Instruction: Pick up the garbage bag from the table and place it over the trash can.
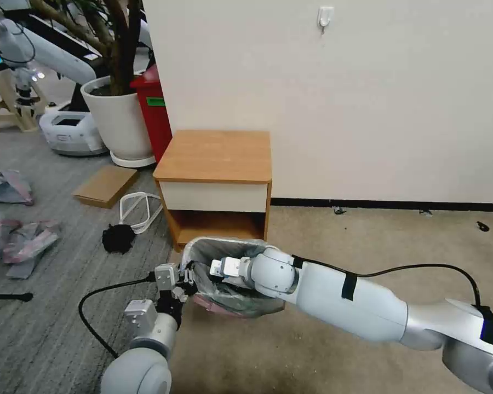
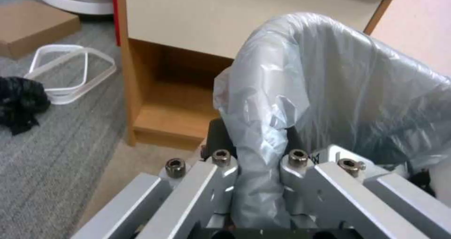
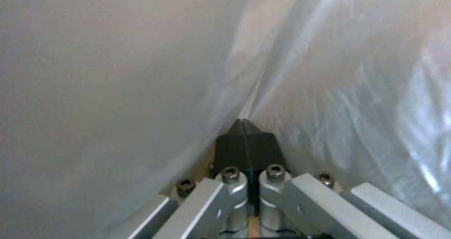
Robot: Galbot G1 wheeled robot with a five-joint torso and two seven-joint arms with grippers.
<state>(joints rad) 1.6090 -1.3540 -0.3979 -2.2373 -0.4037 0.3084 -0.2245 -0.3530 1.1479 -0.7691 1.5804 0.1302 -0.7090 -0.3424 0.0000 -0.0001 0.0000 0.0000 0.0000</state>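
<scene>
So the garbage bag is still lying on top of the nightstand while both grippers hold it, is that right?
Not quite. The garbage bag is off the nightstand, whose top is bare in the head view; it is draped in and around the trash can on the floor in front. The rest holds: the left gripper and the right gripper both pinch its plastic.

The head view looks down at the table (image 1: 213, 156) and bag (image 1: 224, 254); both wrist views sit close against that bag.
</scene>
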